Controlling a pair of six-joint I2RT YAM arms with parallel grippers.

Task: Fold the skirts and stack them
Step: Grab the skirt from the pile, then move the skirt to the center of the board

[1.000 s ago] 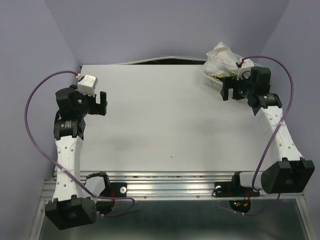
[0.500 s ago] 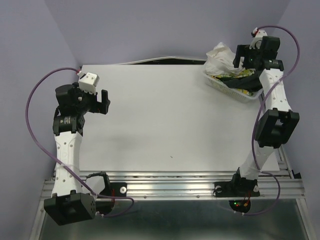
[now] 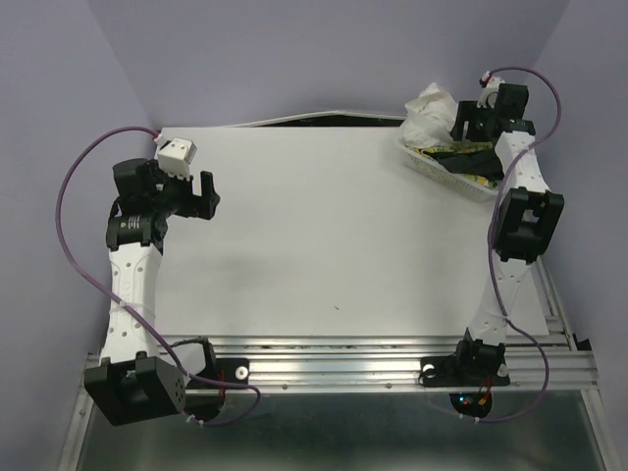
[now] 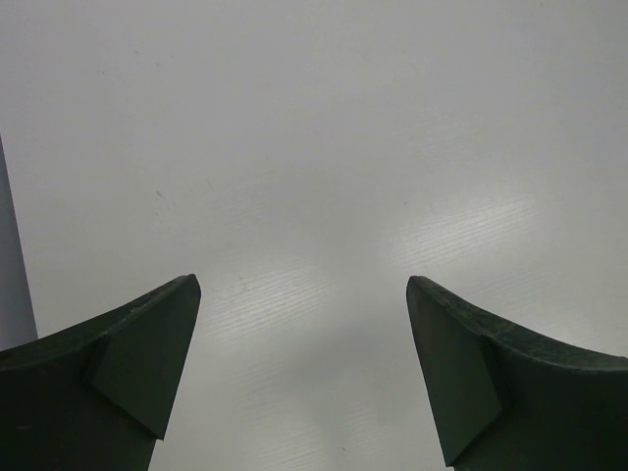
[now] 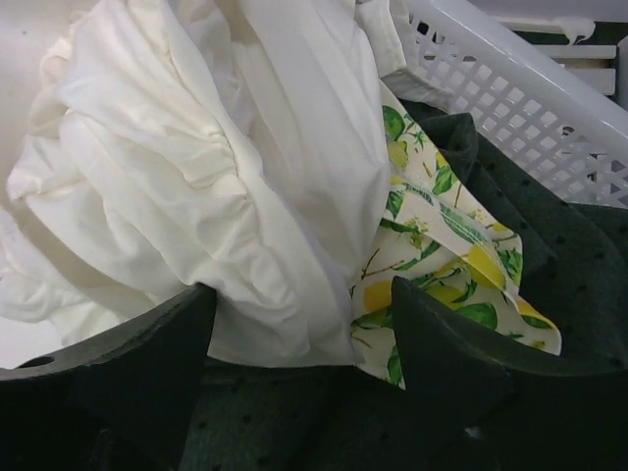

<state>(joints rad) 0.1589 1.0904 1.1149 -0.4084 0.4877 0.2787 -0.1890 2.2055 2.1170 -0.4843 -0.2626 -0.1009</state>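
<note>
Heaped in the basket (image 5: 510, 88) at the table's (image 4: 294, 118) far right corner, white skirt (image 5: 196, 167) over lemon skirt (image 5: 461, 255) over black skirt (image 5: 579, 294); right gripper (image 5: 304, 289) down among them, jaws apart either side of a white fold; left gripper (image 4: 302, 285) wide open, empty, above bare table.

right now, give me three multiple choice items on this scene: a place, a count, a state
1. Where on the pale table is the white plastic mesh basket? A far right corner B near left corner C centre
2. How many cloth skirts lie in it? A one B two C three
3. How is the left gripper? A shut on cloth B open over bare table C gripping the basket
1 A: top view shows it there. 2 C: plain white skirt, lemon-print skirt, dotted black skirt. 3 B: fingers wide apart, nothing between.
</note>
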